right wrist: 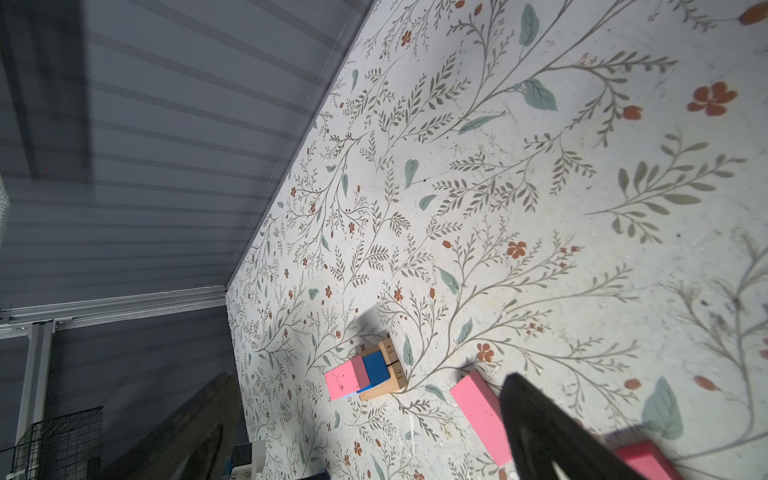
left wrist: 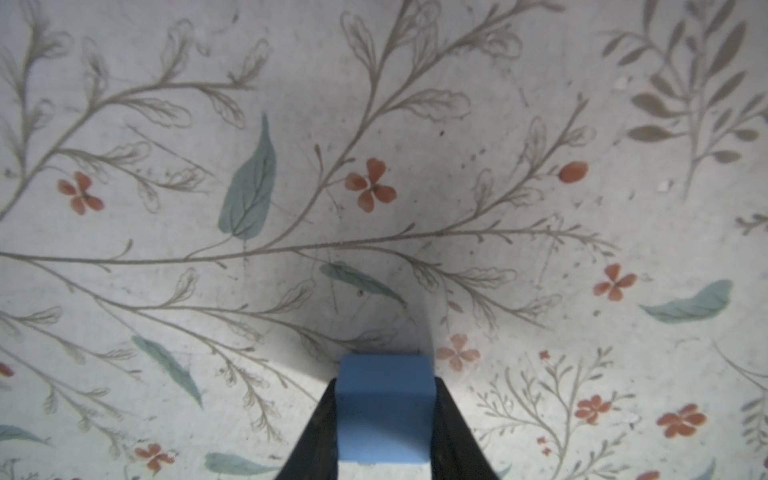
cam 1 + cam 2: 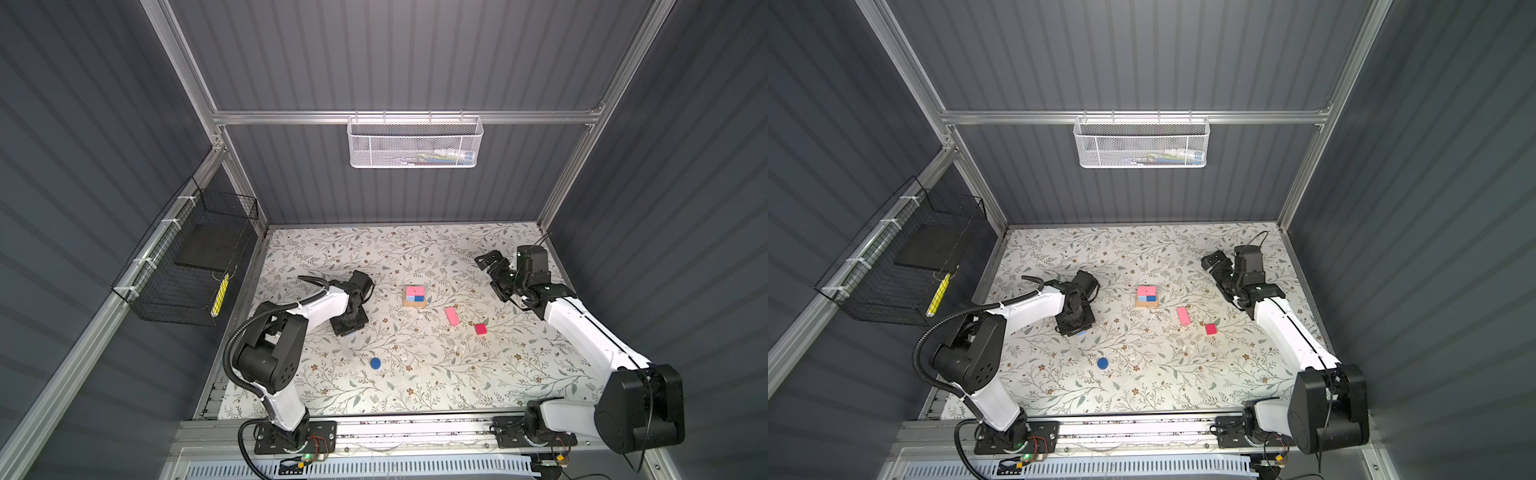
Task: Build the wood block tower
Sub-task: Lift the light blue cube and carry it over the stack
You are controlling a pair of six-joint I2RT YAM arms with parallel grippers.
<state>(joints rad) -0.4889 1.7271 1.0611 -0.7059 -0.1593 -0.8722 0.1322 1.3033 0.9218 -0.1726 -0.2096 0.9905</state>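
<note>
My left gripper (image 2: 385, 384) is shut on a light blue cube (image 2: 384, 419), low over the flowered table; in both top views only a sliver of that cube (image 3: 1081, 333) peeks out under the gripper (image 3: 350, 326). The tower (image 3: 414, 296) (image 3: 1146, 296) stands mid-table: a tan base with a pink oblong, a light blue cube and a dark blue cube on top, also in the right wrist view (image 1: 368, 374). A loose pink oblong (image 3: 452, 316) (image 1: 478, 413), a red cube (image 3: 481, 329) and a dark blue disc (image 3: 375, 363) lie apart. My right gripper (image 3: 490, 275) hangs open and empty at the back right.
A white mesh basket (image 3: 414, 143) hangs on the back wall and a black wire basket (image 3: 187, 274) on the left wall. The arm bases sit on a metal rail (image 3: 415, 432) along the front edge. The table (image 3: 457, 374) ends at grey walls.
</note>
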